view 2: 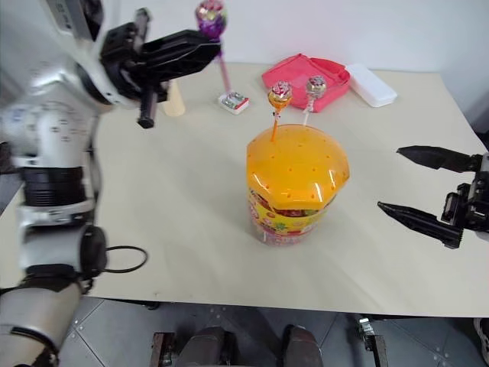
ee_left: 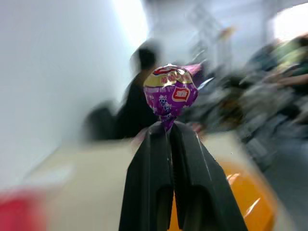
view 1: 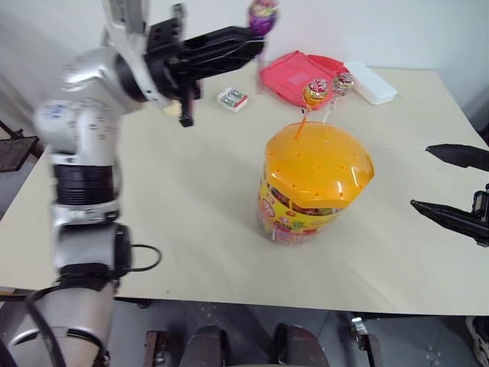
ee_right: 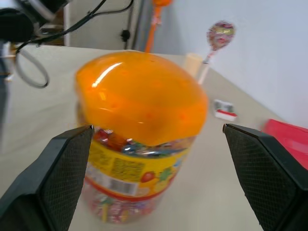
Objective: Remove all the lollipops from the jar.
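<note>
1. Nearest the camera, the jar [view 1: 313, 183] stood at the centre of the worktop [view 1: 191, 199], orange lid on.
2. Two lollipops remained stuck in the lid's far edge: an orange-yellow lollipop [view 1: 316, 92] and a pink-white lollipop [view 1: 343, 82].
3. At the upper left of the frame, the left gripper [view 1: 256, 42] was clamped on the stick of the purple lollipop [view 1: 262, 15], held clear of the jar.
4. At the right edge, the right gripper [view 2: 420, 183] waited with fingers apart, beside the jar.
5. Judged step: one lollipop extracted; next calls for setting it down on the worktop, then pinching another stick.
</note>
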Robot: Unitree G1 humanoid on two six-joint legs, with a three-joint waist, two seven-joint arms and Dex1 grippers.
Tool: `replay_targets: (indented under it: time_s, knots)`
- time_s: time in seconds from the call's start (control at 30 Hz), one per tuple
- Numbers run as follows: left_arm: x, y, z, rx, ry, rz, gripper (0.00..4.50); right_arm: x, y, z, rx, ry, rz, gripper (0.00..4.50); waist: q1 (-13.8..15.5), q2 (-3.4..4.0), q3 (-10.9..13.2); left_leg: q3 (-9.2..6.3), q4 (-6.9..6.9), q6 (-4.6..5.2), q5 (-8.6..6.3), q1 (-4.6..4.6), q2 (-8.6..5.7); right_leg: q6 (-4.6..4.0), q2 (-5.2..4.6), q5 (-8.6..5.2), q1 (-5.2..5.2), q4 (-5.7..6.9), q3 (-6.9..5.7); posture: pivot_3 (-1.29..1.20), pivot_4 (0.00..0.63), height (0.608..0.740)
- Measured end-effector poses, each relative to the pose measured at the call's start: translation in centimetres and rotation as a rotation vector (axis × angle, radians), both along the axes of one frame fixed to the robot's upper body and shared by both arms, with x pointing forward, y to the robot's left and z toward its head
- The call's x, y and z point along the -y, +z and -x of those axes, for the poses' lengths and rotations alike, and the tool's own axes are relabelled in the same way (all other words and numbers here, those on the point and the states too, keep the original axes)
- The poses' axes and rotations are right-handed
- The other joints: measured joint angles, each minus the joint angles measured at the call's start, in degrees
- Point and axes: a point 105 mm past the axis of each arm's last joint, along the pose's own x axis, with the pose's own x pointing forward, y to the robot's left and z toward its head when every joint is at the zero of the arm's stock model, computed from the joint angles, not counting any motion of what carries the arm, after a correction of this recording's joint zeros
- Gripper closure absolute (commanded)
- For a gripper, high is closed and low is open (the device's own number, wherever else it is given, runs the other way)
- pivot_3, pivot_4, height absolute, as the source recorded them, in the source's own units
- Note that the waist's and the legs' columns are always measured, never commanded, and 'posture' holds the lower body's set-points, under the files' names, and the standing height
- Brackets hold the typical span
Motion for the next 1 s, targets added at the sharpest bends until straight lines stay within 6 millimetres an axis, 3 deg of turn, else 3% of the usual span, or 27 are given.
replay_targets:
  time_s: [0.1,0.2,0.4,0.5,0.63,0.73,0.9,1.0]
  knots:
    - [-3.3,-3.8,-2.7,-0.236,0.296,-0.047,4.49,-0.5,0.1,-0.3,-0.017,0.052,-0.018,0.0,-0.1,-0.01,0.01,-0.03,0.04,0.0,0.0,-0.02,0.0,0.0,-0.01,0.0,0.0,0.03,0.03,0.0,0.15,0.74]
    - [-6.0,-7.8,-4.1,-0.429,0.519,-0.095,4.49,-1.1,0.4,-0.6,-0.029,0.085,-0.034,0.0,-0.08,-0.09,0.05,-0.07,0.05,0.0,0.0,-0.04,0.0,0.0,-0.03,0.0,0.0,0.04,0.02,0.0,0.15,0.74]
    - [-11.6,-16.6,-4.7,-0.788,0.954,-0.28,4.49,-1.3,0.3,-1.7,-0.063,0.093,-0.053,0.0,-0.03,-0.15,0.09,-0.04,0.03,0.0,0.0,-0.06,-0.02,0.0,-0.03,0.0,-0.01,0.04,0.02,0.0,0.15,0.74]
    - [-13.5,-19.1,-4.2,-0.9,1.089,-0.348,4.49,-1.4,0.3,-2.1,-0.066,0.097,-0.051,0.0,-0.02,-0.18,0.1,-0.02,0.03,-0.01,-0.01,-0.06,-0.02,0.0,-0.03,0.0,-0.02,0.04,0.02,0.0,0.15,0.74]
    - [-15.7,-19.9,-3.3,-0.961,1.214,-0.426,4.49,-1.6,0.2,-2.4,-0.07,0.099,-0.038,0.0,-0.12,-0.23,0.13,0.0,-0.01,-0.02,-0.01,-0.04,-0.02,0.0,-0.03,0.0,-0.03,0.04,0.03,0.0,0.15,0.74]
    - [-16.8,-20.5,-2.8,-1.021,1.27,-0.438,3.81,-1.5,-0.1,-2.8,-0.083,0.091,-0.04,0.0,-0.14,-0.23,0.13,0.03,-0.01,-0.02,-0.01,-0.02,-0.02,0.0,-0.03,0.0,-0.03,0.05,0.03,0.0,0.15,0.74]
    - [-18.0,-20.4,-1.8,-1.065,1.318,-0.483,2.24,-1.3,0.2,-3.0,-0.062,0.088,-0.039,0.0,-0.12,-0.23,0.13,0.06,0.0,-0.03,-0.02,-0.04,-0.02,0.0,-0.03,0.0,-0.1,0.11,0.09,0.0,0.15,0.74]
    - [-17.6,-18.5,-1.8,-1.024,1.302,-0.491,1.32,-1.2,0.2,-3.3,-0.064,0.083,-0.035,0.0,0.07,-0.43,0.23,0.05,0.06,-0.03,-0.02,-0.13,-0.02,0.0,-0.03,0.0,-0.17,0.17,0.09,0.0,0.15,0.74]
